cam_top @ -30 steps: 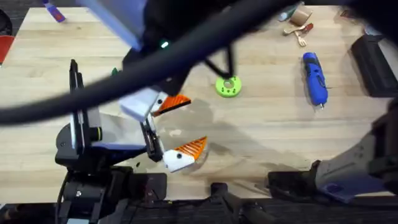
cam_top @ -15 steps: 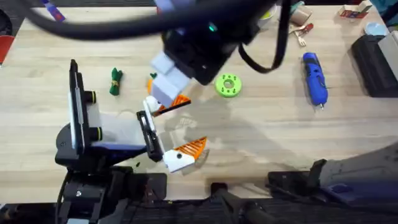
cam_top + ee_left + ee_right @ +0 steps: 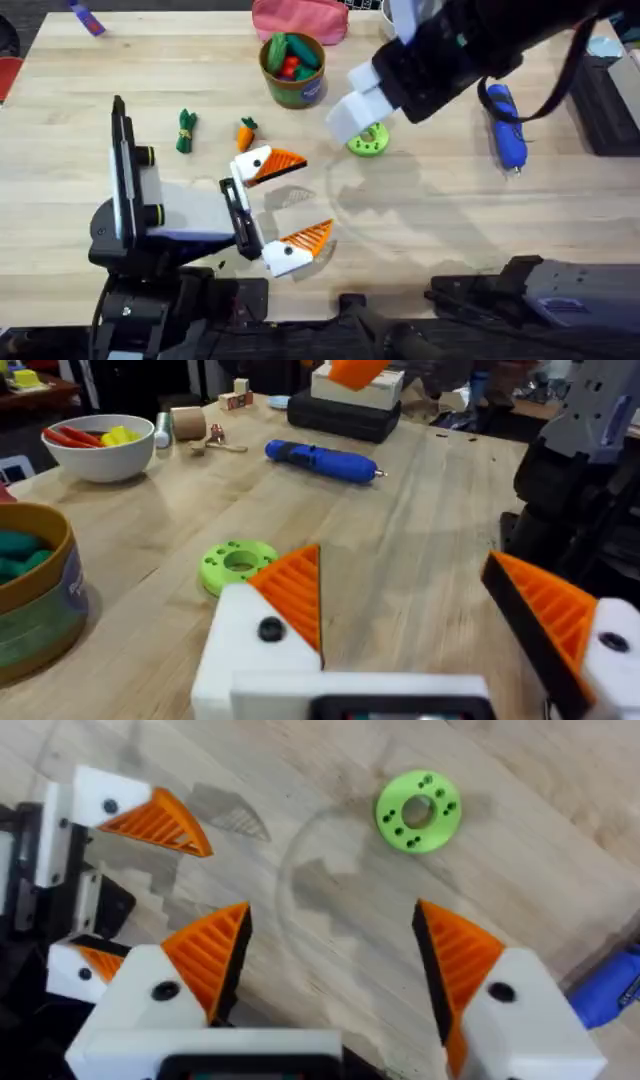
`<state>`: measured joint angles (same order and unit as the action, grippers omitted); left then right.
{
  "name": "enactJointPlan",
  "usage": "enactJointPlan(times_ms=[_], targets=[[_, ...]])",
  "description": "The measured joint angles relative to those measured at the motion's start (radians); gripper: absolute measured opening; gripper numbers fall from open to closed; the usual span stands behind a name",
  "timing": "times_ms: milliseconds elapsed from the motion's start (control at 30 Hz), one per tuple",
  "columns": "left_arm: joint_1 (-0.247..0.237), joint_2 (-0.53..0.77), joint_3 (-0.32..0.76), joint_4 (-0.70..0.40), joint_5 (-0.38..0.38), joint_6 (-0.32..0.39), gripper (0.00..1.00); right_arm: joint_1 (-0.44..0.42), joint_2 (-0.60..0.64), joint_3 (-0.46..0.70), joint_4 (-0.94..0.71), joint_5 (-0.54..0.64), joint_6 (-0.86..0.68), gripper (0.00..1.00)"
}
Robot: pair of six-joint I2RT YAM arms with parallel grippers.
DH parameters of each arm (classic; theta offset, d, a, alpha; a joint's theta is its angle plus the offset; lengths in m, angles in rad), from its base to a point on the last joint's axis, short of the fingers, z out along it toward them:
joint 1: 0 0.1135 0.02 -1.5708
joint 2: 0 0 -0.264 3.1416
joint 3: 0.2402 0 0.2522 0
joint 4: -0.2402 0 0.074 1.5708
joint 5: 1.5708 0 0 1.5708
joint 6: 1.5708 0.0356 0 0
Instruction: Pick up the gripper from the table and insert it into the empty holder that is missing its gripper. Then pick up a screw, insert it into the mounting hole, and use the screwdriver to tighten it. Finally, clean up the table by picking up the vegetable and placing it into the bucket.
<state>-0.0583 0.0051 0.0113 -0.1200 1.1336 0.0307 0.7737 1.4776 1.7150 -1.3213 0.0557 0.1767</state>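
My left gripper (image 3: 315, 195) lies open low over the table (image 3: 420, 230); both its white mounts carry orange ribbed fins (image 3: 295, 595). A loose gripper, an empty holder and a screw are out of view. My right gripper (image 3: 360, 115) hangs open, raised above the green disc (image 3: 418, 812), with nothing between its fingers (image 3: 210, 955). The blue screwdriver (image 3: 505, 125) lies at the right. The vegetable, a small carrot (image 3: 246, 133), lies just behind the left gripper. The green bucket (image 3: 293, 88) stands at the back with toy vegetables in it.
A green leafy toy (image 3: 186, 130) lies left of the carrot. A pink pouch (image 3: 298, 18) sits behind the bucket. A white bowl (image 3: 100, 445) with toy food stands at the back. Dark boxes (image 3: 600, 100) line the right edge.
My right arm has swung from over the table's left-middle to the back right, uncovering the bucket and carrot. The left gripper has stayed where it was.
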Motion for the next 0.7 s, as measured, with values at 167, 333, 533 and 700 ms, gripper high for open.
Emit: enactJointPlan(times_ms=[167, 333, 533, 700], targets=[[0.000, 0.000, 0.000, 0.000, 0.000, 0.000, 0.985, -0.025, -0.001, -0.038, 0.003, 0.000, 0.015, 0.938], [0.000, 0.000, 0.000, 0.000, 0.000, 0.000, 0.985, -0.088, -0.051, -0.103, 0.005, -0.001, 0.030, 0.938], [0.000, 0.000, 0.000, 0.000, 0.000, 0.000, 0.985, -0.219, -0.209, -0.207, 0.005, 0.000, 0.037, 0.990], [0.000, 0.000, 0.000, 0.000, 0.000, 0.000, 0.985, -0.315, -0.321, -0.307, 0.002, -0.001, 0.037, 0.991]])
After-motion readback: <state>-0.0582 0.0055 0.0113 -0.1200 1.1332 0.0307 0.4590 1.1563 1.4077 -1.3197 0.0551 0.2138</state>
